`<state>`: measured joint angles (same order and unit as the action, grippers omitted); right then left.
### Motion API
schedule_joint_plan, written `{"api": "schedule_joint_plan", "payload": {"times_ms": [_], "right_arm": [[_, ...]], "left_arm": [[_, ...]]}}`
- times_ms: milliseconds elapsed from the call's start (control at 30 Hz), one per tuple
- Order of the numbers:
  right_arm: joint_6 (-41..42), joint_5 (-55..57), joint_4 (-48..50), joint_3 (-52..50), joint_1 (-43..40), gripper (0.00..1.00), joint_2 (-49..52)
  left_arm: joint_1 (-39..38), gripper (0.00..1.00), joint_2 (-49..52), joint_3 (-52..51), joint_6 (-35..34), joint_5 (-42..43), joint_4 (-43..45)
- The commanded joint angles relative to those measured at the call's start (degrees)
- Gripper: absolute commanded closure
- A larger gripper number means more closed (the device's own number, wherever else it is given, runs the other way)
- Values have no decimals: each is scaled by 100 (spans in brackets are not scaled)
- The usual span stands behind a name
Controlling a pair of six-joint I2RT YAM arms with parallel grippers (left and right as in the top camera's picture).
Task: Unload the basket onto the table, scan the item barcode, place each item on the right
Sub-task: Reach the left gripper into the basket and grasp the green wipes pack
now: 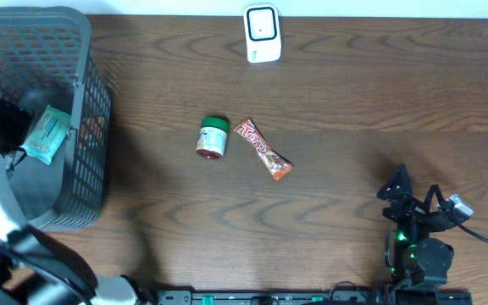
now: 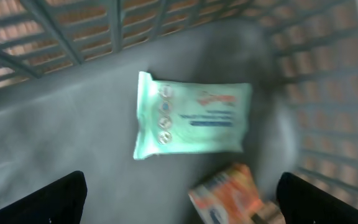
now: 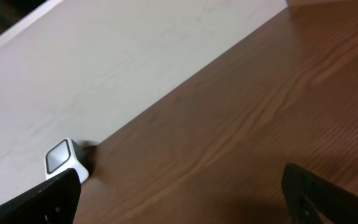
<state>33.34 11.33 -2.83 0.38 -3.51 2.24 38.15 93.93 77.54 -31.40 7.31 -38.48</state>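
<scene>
Wipes pack (image 2: pixel 191 115) is lying in the basket (image 1: pixel 96 110) under the left tool (image 2: pixel 182 196), its fingers standing apart; the right tool (image 3: pixel 179 196) is hovering over the worktop (image 3: pixel 260 93), also apart.

a pale green packet (image 2: pixel 191 115) lies on the grey basket floor (image 2: pixel 55 137), an orange box (image 2: pixel 225 194) nearby.

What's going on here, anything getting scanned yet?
Nothing is at the scanner, which sits alone at the far edge of the table. The left tool hangs open in the basket, above a mint-green wipes pack and an orange box, gripping neither. The right tool is open and empty at the near right. A green-lidded jar and a candy bar lie in the middle.
</scene>
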Motion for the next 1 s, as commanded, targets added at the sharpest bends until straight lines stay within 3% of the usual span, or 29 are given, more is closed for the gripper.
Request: {"api": "schedule_joint_plan", "payload": {"times_ms": [0,533,833,867,933,967], "right_arm": [[26,13,-22,-7,50,1,0],[26,13,-22,-7,50,1,0],[26,13,-22,-7,50,1,0],[26,13,-22,-7,50,1,2],[26,13,-22,-7,50,1,0],[26,13,-22,-7,50,1,0]], "left_arm": [[-9,2,448,-46,-92,-179,85],[-22,2,1928,-46,-192,-177,474],[-411,4,2706,-46,-190,-173,658],[-476,17,2761,-46,-190,-175,643],[-588,70,2826,-46,-190,-177,608],[-645,83,2841,-48,-190,-177,595]]}}
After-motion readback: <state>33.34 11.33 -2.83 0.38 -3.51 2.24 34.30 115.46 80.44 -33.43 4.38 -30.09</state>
